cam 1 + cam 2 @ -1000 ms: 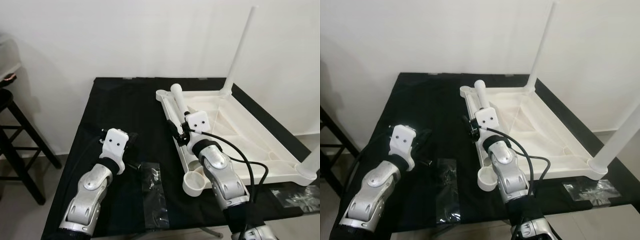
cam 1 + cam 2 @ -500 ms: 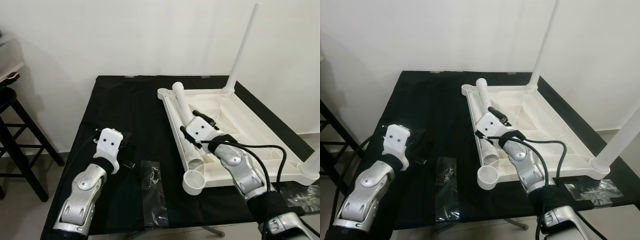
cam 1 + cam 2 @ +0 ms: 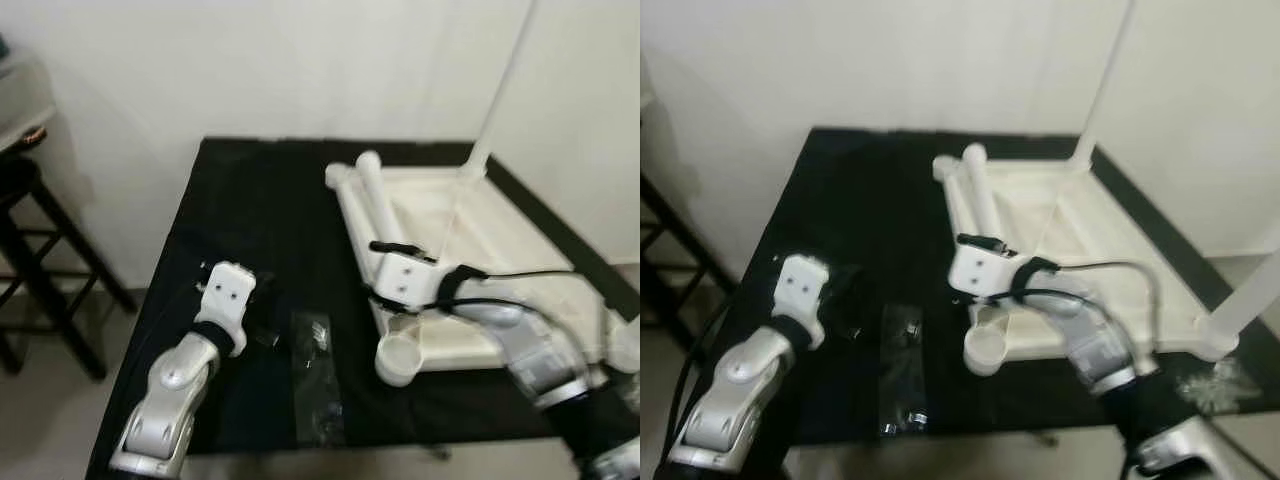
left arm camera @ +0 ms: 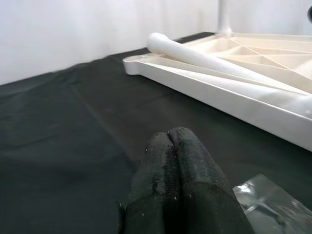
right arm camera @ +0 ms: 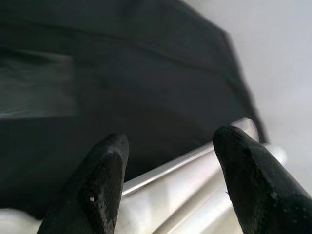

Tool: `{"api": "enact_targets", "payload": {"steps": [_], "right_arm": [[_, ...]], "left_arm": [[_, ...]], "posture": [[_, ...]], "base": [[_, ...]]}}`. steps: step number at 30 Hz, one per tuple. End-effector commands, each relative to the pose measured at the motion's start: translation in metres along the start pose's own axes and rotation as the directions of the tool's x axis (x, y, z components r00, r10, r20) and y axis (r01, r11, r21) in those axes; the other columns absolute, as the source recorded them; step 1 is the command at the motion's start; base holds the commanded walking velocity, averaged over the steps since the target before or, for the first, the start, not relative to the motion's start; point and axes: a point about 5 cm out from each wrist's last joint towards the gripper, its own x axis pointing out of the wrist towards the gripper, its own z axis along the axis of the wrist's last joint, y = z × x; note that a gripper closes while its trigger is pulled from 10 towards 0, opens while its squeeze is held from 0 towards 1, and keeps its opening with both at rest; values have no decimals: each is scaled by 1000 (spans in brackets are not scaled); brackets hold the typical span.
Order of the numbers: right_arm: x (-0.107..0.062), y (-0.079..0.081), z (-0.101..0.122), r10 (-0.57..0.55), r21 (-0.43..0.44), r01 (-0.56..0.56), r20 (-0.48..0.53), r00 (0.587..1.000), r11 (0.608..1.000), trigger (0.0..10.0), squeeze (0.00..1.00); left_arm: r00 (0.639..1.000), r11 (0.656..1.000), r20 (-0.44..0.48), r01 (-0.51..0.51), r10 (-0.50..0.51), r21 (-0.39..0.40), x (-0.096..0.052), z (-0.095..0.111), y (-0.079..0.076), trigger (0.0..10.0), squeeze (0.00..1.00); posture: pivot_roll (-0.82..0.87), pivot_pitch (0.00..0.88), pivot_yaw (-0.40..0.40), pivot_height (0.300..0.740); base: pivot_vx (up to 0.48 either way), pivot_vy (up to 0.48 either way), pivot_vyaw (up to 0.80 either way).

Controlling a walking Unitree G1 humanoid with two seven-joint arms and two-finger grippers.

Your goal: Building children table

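The white children's table top lies upside down on the black table. One leg stands upright at its far corner. A loose white leg lies along its left edge, ending near an empty round socket. My right gripper is open over that loose leg; in the right wrist view its fingers stand on either side of the white tube. My left gripper is shut and empty, low over the cloth beside a clear bag of hardware.
A dark stool stands left of the table. Another upright leg rises at the top's near right corner, with clear wrapping beside it. A white wall runs close behind the table.
My right forearm has swung out to the right and the gripper now points left across the loose leg. The camera has shifted and blurred. The left arm stays about where it was.
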Motion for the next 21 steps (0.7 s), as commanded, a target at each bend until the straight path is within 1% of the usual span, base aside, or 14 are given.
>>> {"api": "enact_targets", "payload": {"steps": [1,3,4,5,6,8,9,13,15,16,17,21], "right_arm": [[-15,6,6,103,19,-103,30,994,994,10000,0],[-15,6,6,103,19,-103,30,994,994,10000,0],[-25,10,4,140,25,-140,15,990,990,10000,0],[-25,10,4,140,25,-140,15,990,990,10000,0],[-36,21,-3,203,51,-201,-28,979,978,10000,0],[-36,21,-3,203,51,-201,-28,979,978,10000,0],[-39,26,-6,226,67,-223,-47,973,972,10000,0],[-40,26,-7,227,69,-223,-59,972,972,10000,0],[-40,23,-10,217,50,-213,-108,970,976,10000,0],[-40,23,-10,217,50,-213,-108,970,976,10000,0],[-38,23,-13,216,33,-214,-136,967,976,10000,0],[-34,23,-14,185,23,-184,-161,969,983,10000,0]], "left_arm": [[1000,1000,-15,26,-26,8,-1,-2,-4,10000,0],[1000,1000,-15,26,-26,8,-1,-2,-4,10000,0],[999,999,-16,34,-34,9,-2,-1,-5,10000,0],[999,999,-16,34,-34,9,-2,-1,-5,10000,0],[998,998,-18,52,-52,20,-3,-1,-7,10000,0],[998,998,-18,52,-52,20,-3,-1,-7,10000,0],[998,997,-20,66,-65,30,-3,0,-7,10000,0],[997,997,-21,72,-71,32,-3,0,-8,10000,0],[997,996,-22,78,-77,32,-4,0,-9,10000,0],[997,996,-22,78,-77,32,-4,0,-9,10000,0],[996,996,-24,82,-81,33,-4,0,-11,10000,0],[996,995,-25,90,-89,32,-4,-1,-14,10000,0]], "posture": [[8,86,-79,740],[8,86,-79,740],[6,90,-78,740],[6,90,-78,740],[0,95,-72,740],[0,95,-72,740],[-1,97,-66,740],[-3,97,-64,740],[-4,98,-67,740],[-4,98,-67,740],[-3,97,-68,740],[-3,96,-70,740]], "base": [[0,0,0],[0,0,0],[0,0,0],[0,0,0],[0,0,0],[0,0,0],[0,0,0],[0,0,0],[0,0,0],[0,0,0],[0,0,0],[0,0,0]]}}
